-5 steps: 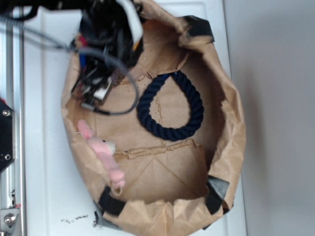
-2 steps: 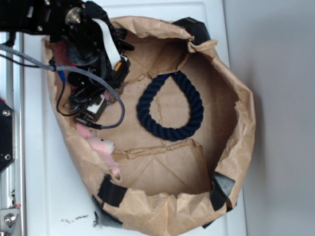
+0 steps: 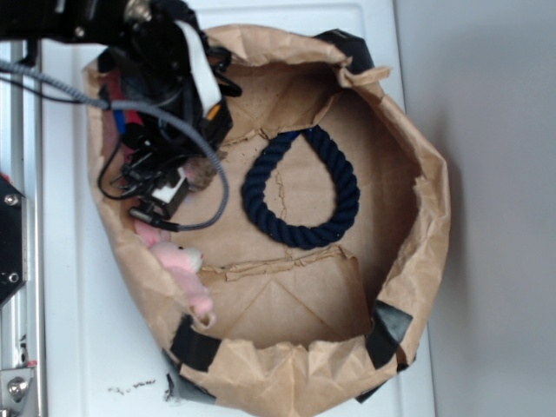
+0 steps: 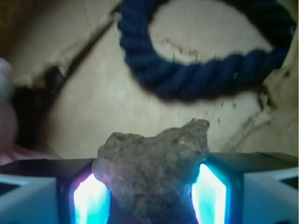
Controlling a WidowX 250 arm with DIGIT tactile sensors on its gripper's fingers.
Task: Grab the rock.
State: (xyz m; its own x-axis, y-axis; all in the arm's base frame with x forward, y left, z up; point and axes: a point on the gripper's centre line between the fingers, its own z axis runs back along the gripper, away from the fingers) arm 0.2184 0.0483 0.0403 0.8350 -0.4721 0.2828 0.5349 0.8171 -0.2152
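In the wrist view the rock (image 4: pixel 152 161), rough, grey-brown and speckled, sits wedged between my two glowing blue pads (image 4: pixel 92 198), touching both. My gripper (image 4: pixel 149 189) is shut on it. From the exterior camera my gripper (image 3: pixel 178 178) is at the upper left inside the paper bag, and a small piece of the rock (image 3: pixel 202 171) shows at its right side; the arm hides the remainder.
The crumpled brown paper bag (image 3: pixel 417 217) lies open on a white surface. A dark blue rope ring (image 3: pixel 300 187) lies in its middle, just ahead of my gripper. A pink plush bunny (image 3: pixel 181 265) rests against the left wall below my gripper. Black cables loop around the arm.
The arm has shifted left and the bag's left wall has moved with it. The bag's rim has reshaped. The rock now shows beside the gripper.
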